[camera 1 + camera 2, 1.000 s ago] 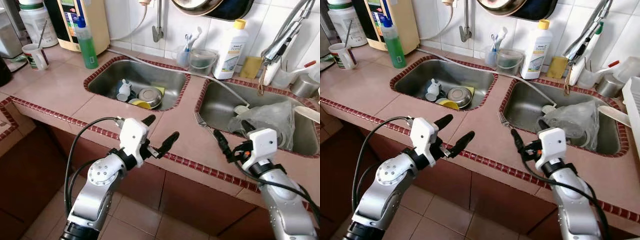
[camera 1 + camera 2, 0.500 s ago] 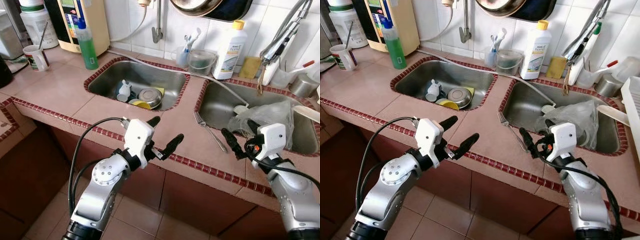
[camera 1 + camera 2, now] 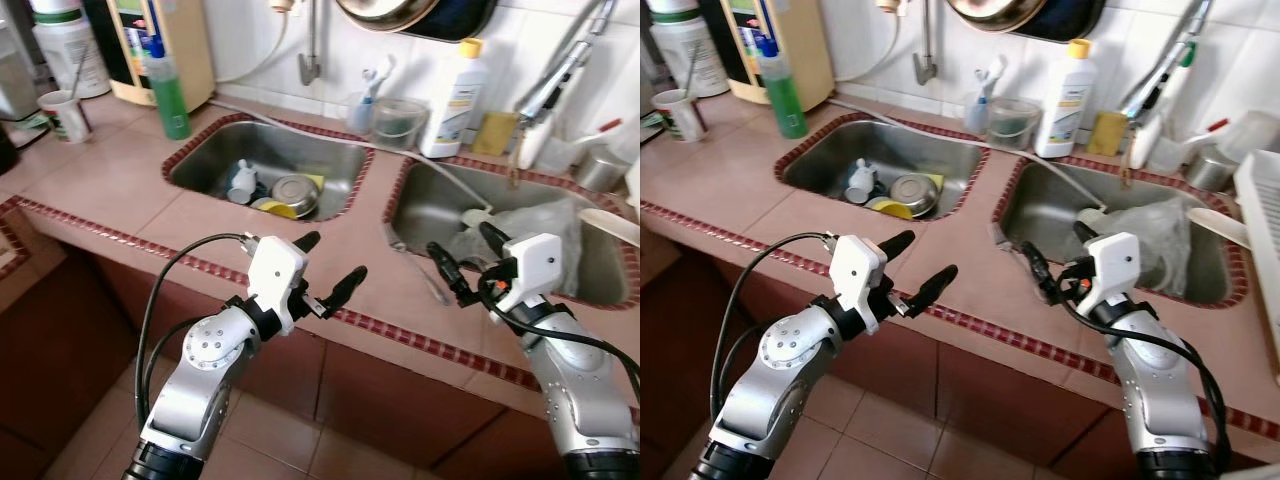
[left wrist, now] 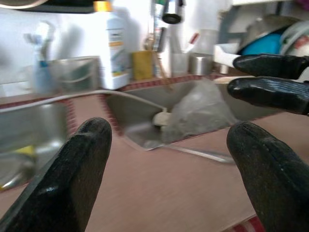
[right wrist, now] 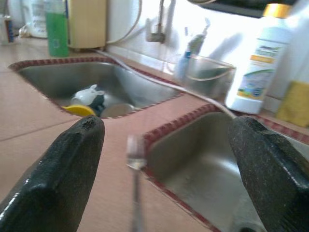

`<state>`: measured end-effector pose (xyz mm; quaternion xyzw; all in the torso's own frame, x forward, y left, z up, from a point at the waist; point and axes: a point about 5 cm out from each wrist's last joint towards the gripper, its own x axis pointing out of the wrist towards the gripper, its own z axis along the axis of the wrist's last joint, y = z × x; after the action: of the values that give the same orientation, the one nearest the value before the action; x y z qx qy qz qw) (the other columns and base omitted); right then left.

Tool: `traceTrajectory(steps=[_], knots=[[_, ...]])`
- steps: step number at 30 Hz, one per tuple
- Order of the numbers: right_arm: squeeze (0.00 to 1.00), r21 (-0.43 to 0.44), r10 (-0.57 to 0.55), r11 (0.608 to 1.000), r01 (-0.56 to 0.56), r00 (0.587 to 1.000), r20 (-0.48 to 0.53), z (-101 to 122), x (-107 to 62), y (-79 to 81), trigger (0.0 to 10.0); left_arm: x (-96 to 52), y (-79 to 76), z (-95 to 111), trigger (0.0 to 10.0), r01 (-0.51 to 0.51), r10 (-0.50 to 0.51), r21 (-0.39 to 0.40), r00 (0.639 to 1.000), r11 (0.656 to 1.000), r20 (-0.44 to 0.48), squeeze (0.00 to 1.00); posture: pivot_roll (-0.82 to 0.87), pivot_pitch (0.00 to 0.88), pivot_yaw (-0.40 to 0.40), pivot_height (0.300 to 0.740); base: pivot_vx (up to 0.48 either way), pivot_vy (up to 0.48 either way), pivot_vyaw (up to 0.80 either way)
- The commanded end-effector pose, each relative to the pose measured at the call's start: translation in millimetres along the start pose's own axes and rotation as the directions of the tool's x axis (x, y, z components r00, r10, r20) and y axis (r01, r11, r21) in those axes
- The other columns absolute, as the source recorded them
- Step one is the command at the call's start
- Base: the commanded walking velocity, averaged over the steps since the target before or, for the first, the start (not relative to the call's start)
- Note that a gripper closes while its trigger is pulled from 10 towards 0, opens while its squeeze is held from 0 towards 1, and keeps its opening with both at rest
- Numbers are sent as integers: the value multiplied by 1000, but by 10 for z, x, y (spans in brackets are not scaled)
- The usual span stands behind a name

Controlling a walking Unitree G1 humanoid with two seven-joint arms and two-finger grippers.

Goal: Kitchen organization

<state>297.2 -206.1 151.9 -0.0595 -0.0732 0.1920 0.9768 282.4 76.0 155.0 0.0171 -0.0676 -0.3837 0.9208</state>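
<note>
Both grippers, left (image 3: 326,262) and right (image 3: 461,254), hover spread above the counter (image 3: 120,180); the right wrist view reveals the fork (image 5: 134,186) between the right fingers.

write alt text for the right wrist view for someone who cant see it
The open right gripper points along a metal fork lying on the tiled counter between two steel sinks. The far sink holds a yellow bowl and other dishes; a white bottle stands by the wall behind.

Bright daylight, soft blur — wrist views hazy
</note>
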Motion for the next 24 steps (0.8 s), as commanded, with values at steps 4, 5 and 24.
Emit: traceTrajectory(steps=[4,5,24], knots=[[0,-5,-3,1000,4,1000,12,45,-12,-11,10000,40,-31,66,10000,19,-19,11,1000,1000,20,0,-83,38,-9,740,0,-447,0],[0,-5,-2,1000,2,1000,12,46,-12,-4,10000,44,-32,70,10000,19,-19,11,1000,1000,24,0,-83,38,-9,740,0,-442,0],[0,17,-5,1000,5,1000,-15,-24,-92,46,10000,39,7,71,10000,-15,16,-57,1000,998,13,0,-83,55,-10,740,13,-47,0]])
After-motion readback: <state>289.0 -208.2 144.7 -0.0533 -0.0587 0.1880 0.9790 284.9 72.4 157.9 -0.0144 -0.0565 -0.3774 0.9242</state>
